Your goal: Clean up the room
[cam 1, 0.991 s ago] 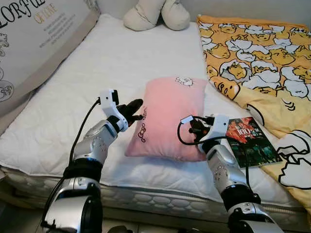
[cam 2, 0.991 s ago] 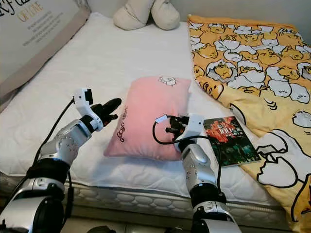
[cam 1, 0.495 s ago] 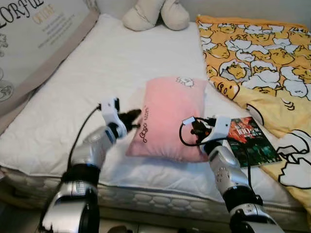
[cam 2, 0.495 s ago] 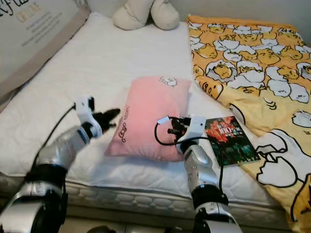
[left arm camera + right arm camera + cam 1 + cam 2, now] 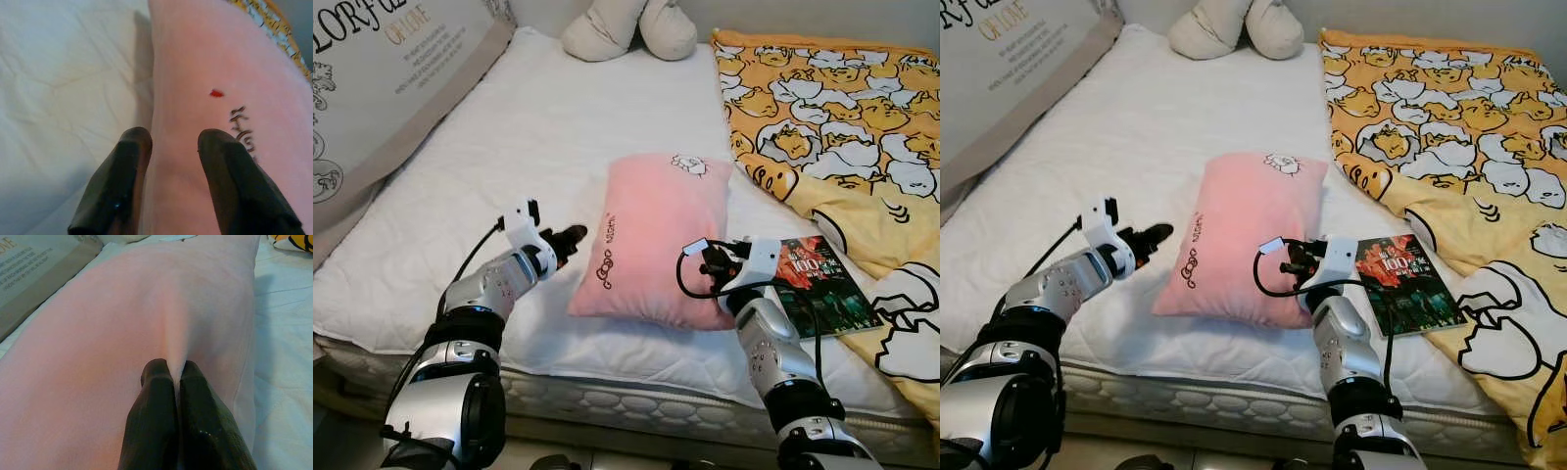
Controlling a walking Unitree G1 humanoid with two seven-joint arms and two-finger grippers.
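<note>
Right gripper (image 5: pixel 177 374) pinching a fold of the pink pillow (image 5: pixel 656 235) on the mattress (image 5: pixel 558 127). Left gripper (image 5: pixel 173 139) spread at the pillow's left edge

left tool (image 5: pixel 570 238) fingers spread, right tool (image 5: pixel 170 377) pinched closed

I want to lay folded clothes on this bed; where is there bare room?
The white mattress is bare between the big printed cushion and the pink pillow, up to the beige plush. The right side is crowded: yellow blanket, book, and the right tool pinching the pillow.
</note>
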